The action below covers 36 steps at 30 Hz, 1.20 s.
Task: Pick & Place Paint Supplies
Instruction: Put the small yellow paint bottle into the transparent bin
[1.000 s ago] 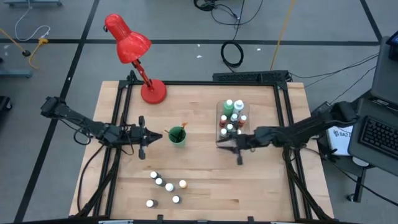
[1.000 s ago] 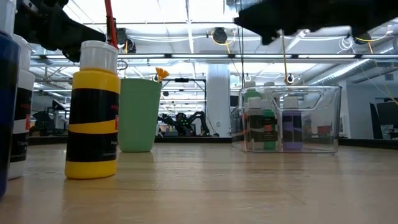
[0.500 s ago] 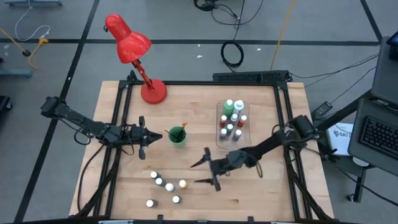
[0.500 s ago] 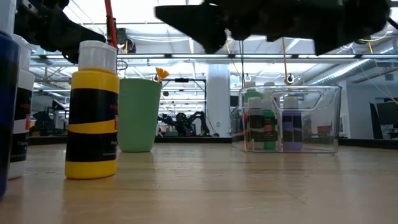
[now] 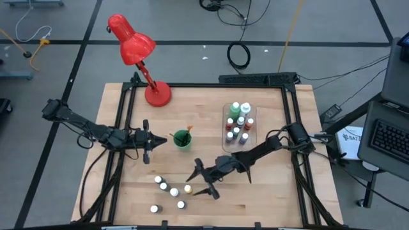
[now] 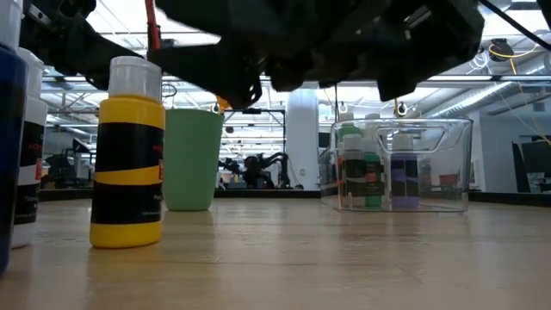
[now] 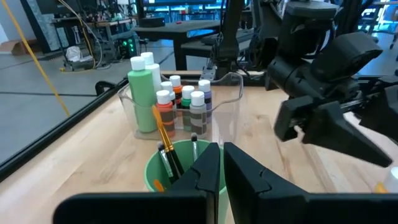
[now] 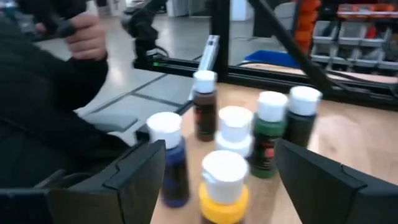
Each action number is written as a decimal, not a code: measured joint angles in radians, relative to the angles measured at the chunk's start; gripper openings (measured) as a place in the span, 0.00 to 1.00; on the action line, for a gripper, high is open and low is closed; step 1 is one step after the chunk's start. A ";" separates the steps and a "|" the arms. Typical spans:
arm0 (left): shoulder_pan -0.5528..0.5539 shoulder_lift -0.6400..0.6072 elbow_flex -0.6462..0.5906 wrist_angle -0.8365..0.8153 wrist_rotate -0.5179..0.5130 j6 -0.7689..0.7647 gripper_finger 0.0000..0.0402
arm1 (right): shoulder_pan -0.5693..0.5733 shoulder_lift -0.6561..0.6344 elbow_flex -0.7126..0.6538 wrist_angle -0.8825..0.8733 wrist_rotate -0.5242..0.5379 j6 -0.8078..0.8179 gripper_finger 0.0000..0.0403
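Swung away from clear tray [image 5: 238,125] toward six loose paint bottles [image 5: 172,191] at front of worktop [image 5: 268,191]: right gripper [image 5: 203,179], fingers spread wide, empty. Left gripper [image 5: 155,140] pinched shut beside green cup [image 5: 182,139] with brushes [image 7: 166,147].

Bare wood is lying open between the green round cup [image 5: 182,139] and the clear rectangular plastic tray [image 5: 239,125]. Toward the front edge, a cluster of small white-capped paint bottles [image 5: 169,191] is blocking passage, standing close together.

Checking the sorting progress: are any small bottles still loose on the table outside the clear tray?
Yes, several white-capped bottles stand near the table's front edge.
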 joint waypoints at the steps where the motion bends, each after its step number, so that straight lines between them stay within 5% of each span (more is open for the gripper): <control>1: 0.000 0.000 0.000 -0.004 0.000 -0.002 0.06 | -0.004 0.005 0.000 0.010 0.002 0.009 0.73; 16: 0.000 0.000 0.000 -0.045 0.008 -0.038 0.06 | 0.028 0.138 0.216 -0.140 0.016 0.046 0.72; 21: 0.000 0.000 0.000 -0.043 0.008 -0.022 0.06 | 0.023 0.141 0.221 -0.189 0.113 0.047 0.72; 36: 0.000 0.000 0.000 -0.049 0.034 -0.017 0.06 | 0.032 0.085 0.205 -0.211 0.053 -0.022 0.72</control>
